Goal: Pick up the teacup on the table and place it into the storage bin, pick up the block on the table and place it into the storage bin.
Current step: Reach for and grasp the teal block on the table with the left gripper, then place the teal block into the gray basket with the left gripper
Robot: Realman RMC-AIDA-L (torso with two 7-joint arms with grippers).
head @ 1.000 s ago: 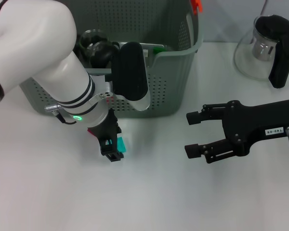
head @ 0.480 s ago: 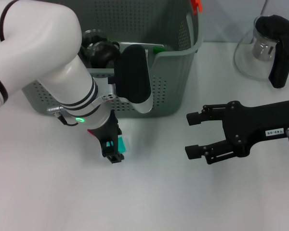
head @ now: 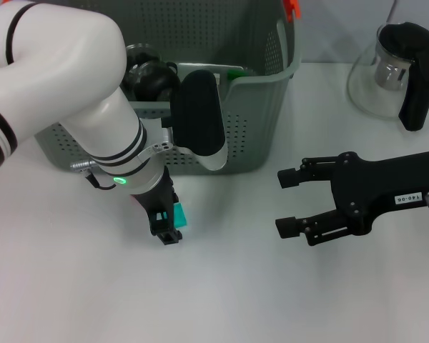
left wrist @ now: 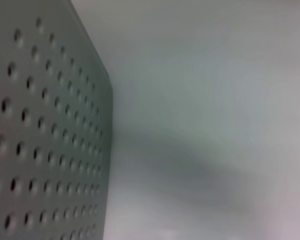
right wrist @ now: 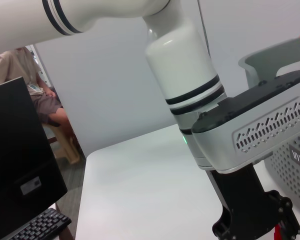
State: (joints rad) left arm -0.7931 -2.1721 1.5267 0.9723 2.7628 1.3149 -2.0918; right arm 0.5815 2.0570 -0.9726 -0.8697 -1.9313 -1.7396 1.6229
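A: Where is the left gripper (head: 166, 223) working?

B: Low on the table (head: 222, 300), just near of the storage bin (head: 261, 107)'s front wall. Its fingers point down and are closing on a small teal block (head: 179, 214), which sits on the table between them.

A: Why come straight down on it?

B: The block lies close to the bin wall, so I'd judge a vertical approach keeps the arm clear of the basket and leaves a short lift over the rim.

A: And the teacup?

B: There is a dark, glassy thing inside the bin at its far left; it may be the teacup, but I cannot tell for sure.

A: The right gripper (head: 287, 201)?

B: It hangs idle over the table, right of the bin, fingers spread and holding nothing. A glass teapot (head: 393, 71) stands at the far right, well apart from the work.
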